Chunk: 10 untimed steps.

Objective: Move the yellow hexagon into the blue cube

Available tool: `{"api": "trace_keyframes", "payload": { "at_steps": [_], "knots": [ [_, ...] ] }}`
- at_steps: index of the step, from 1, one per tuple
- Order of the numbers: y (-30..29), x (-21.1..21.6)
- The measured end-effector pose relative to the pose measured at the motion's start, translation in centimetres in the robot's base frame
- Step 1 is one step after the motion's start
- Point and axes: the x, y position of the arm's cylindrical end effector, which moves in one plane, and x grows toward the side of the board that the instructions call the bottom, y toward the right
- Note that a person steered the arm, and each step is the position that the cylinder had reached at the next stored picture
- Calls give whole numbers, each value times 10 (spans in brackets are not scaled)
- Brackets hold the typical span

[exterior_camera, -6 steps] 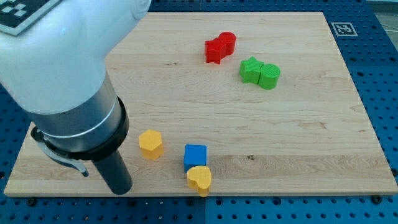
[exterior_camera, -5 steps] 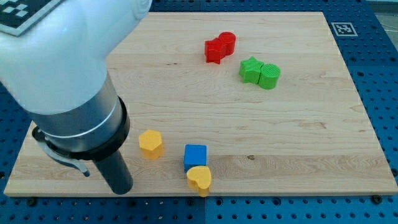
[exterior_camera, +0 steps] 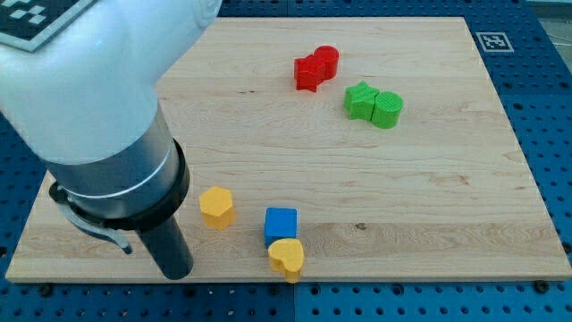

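My tip (exterior_camera: 176,271) sits near-left of the yellow hexagon (exterior_camera: 216,207); blue cube (exterior_camera: 281,224) just right. Tool: a bare rod, no jaws.

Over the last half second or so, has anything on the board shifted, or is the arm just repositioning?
Only the arm moved: my tip crept slightly toward the view's right, ending to the lower left of the yellow hexagon block, apart from it. No block was touched. The blue cube, the yellow heart-shaped block against its lower edge, the two red blocks and the two green blocks all stayed put.
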Motion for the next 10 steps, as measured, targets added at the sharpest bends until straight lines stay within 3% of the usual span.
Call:
{"api": "trace_keyframes", "payload": {
  "at_steps": [1, 3, 4, 6, 9, 10],
  "knots": [
    [-3, -1],
    [-78, -45],
    [-79, -45],
    [-55, -31],
    [7, -84],
    [7, -84]
  ]
}}
